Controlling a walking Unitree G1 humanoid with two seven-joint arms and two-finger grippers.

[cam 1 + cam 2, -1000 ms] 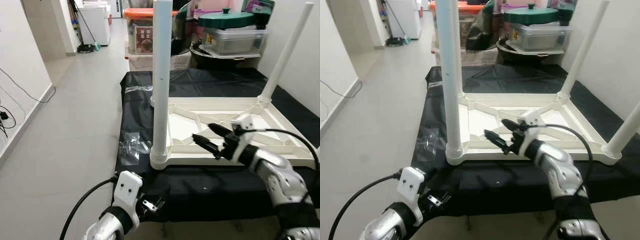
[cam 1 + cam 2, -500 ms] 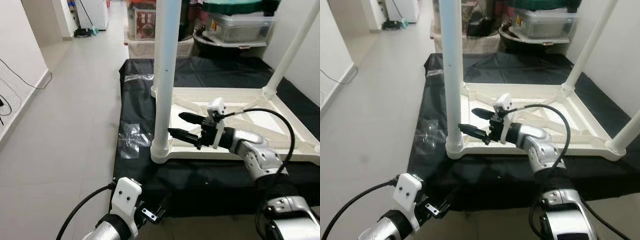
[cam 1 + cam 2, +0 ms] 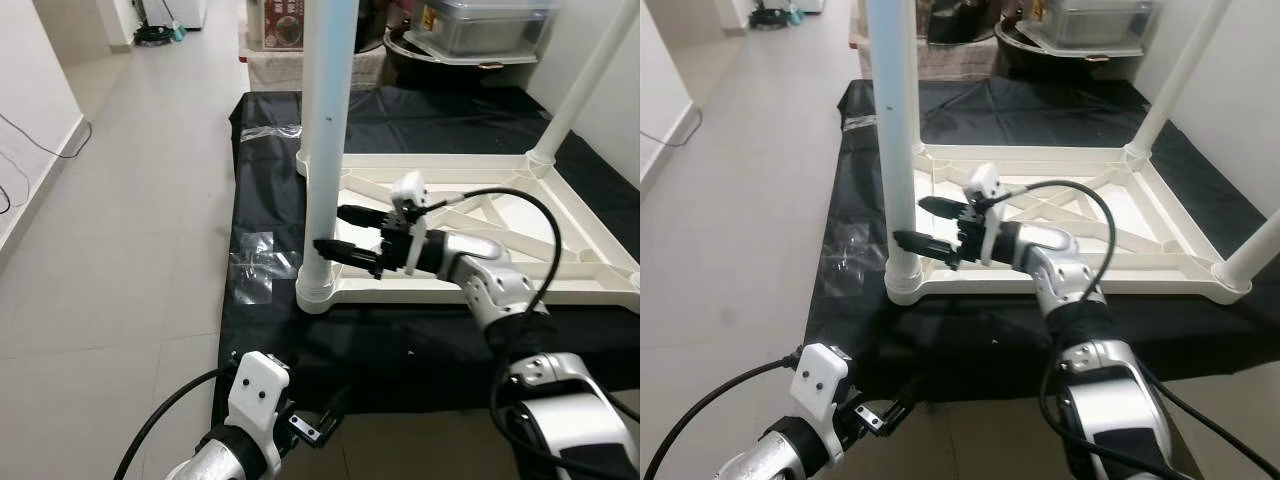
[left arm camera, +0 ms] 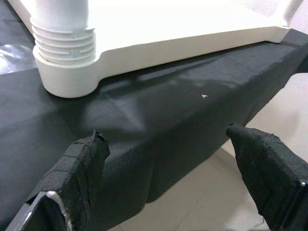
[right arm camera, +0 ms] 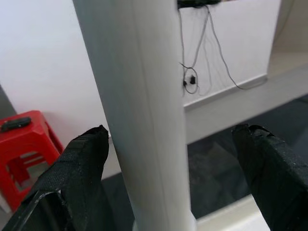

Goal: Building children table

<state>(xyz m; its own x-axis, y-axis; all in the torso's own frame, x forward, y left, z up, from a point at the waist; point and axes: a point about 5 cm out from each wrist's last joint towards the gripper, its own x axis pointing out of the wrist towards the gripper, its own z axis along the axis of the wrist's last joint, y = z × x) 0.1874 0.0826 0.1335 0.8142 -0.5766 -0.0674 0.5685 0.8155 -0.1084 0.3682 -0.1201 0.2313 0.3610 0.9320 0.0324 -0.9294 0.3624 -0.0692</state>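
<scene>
**My right gripper at the near table leg**

The white table (image 3: pixel 560 262) lies upside down on a black sheet (image 3: pixel 430 130) spread over a raised table top, its ribbed underside facing up. White legs stand upright from its corners. The near leg (image 3: pixel 326 130), at the corner closest to me on my left, rises from a round threaded socket (image 4: pixel 65 57).

My right gripper (image 3: pixel 342 232) reaches out across the table frame towards that leg, low down, just above the socket. Its two black fingers (image 5: pixel 79 178) are spread wide apart, one on each side of the leg, with the leg between them. I cannot tell whether either finger touches the leg yet. A black cable (image 3: pixel 520 215) loops from the wrist over the arm.

My left gripper (image 3: pixel 318 420) hangs low at the near edge of the sheet, below the table corner. Its fingers (image 4: pixel 77 168) are apart and hold nothing.

Another leg (image 3: pixel 585 85) stands at the far right corner. Beyond the sheet sits a clear storage box (image 3: pixel 490 20). Grey floor tiles (image 3: pixel 120 250) run along my left. A red stool (image 5: pixel 24 144) stands by the wall.
</scene>
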